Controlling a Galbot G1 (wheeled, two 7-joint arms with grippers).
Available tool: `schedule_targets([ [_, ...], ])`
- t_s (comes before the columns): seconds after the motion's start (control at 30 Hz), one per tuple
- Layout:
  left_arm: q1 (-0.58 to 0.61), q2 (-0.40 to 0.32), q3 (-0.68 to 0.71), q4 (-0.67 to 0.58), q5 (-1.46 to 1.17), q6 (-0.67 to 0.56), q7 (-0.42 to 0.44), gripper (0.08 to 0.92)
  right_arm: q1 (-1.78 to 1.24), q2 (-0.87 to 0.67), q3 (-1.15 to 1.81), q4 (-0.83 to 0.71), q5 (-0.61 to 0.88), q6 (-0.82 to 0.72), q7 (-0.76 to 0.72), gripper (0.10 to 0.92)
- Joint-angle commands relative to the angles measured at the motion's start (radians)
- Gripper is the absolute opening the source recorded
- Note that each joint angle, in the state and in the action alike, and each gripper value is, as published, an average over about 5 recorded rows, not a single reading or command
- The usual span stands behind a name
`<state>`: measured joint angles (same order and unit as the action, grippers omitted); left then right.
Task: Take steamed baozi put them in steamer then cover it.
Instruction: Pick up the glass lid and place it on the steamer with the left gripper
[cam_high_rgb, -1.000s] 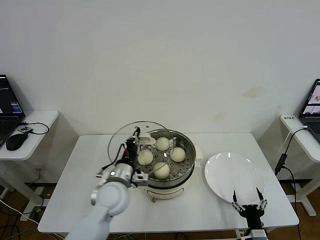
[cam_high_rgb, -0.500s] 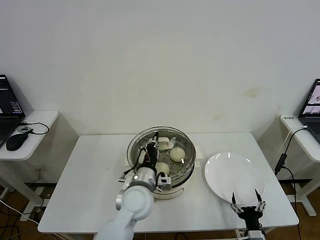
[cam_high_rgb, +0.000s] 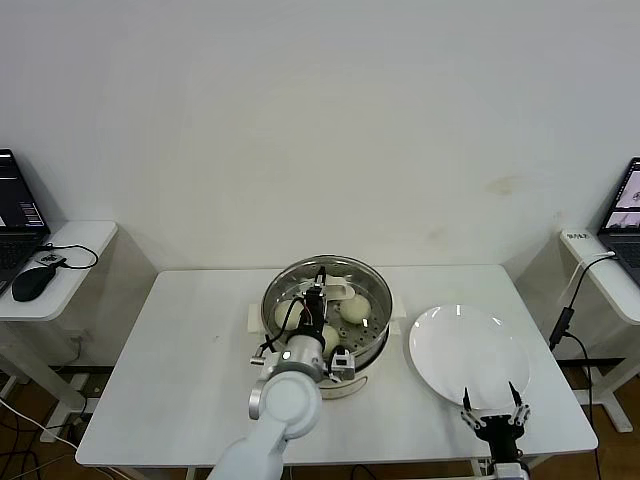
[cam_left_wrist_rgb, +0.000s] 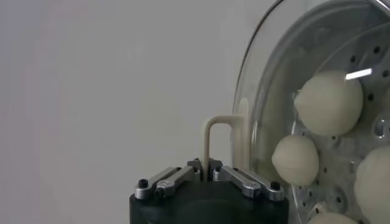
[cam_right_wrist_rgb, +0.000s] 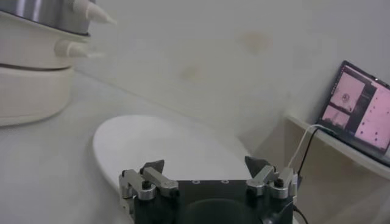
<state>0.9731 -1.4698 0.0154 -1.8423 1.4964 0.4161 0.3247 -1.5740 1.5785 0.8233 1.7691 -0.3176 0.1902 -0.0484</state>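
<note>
The steamer (cam_high_rgb: 368, 340) stands at the middle of the white table. Several baozi lie on its perforated tray; several show through the glass. My left gripper (cam_high_rgb: 322, 292) is shut on the cover's cream-white bar handle and holds the cover (cam_high_rgb: 300, 290) over the pot, almost in line with its rim. In the left wrist view my left gripper (cam_left_wrist_rgb: 206, 167) pinches the handle (cam_left_wrist_rgb: 218, 125), with the cover's glass (cam_left_wrist_rgb: 262, 109) and baozi (cam_left_wrist_rgb: 329, 102) behind it. My right gripper (cam_high_rgb: 490, 412) is open and empty at the table's near edge.
A flat white plate (cam_high_rgb: 465, 350) lies right of the steamer, just beyond my right gripper (cam_right_wrist_rgb: 206, 164); it also shows in the right wrist view (cam_right_wrist_rgb: 164, 143). Side tables with a laptop (cam_high_rgb: 15, 210) and mouse (cam_high_rgb: 33, 282) stand left, another laptop (cam_high_rgb: 625, 215) right.
My left gripper has carried the cover to the right, from beside the steamer's left side to over the pot. The right gripper has stayed almost still at the near edge.
</note>
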Motion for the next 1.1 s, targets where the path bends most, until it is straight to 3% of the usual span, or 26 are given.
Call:
schedule_targets([
  [0.03, 0.006, -0.021, -0.010, 0.030, 0.027, -0.009, -0.008, 0.140, -0.002, 0.000, -0.002, -0.003, -0.005, 0.001, 0.000, 0.823],
  [0.93, 0.020, -0.055, -0.020, 0.067, 0.034, -0.036, -0.048, 0.143, -0.015, -0.003, 0.002, -0.003, 0.000, 0.010, -0.007, 0.823],
  [1.1, 0.042, -0.047, -0.013, 0.017, 0.034, -0.036, -0.049, 0.249, -0.015, -0.003, 0.000, 0.000, 0.002, 0.005, -0.009, 0.823],
])
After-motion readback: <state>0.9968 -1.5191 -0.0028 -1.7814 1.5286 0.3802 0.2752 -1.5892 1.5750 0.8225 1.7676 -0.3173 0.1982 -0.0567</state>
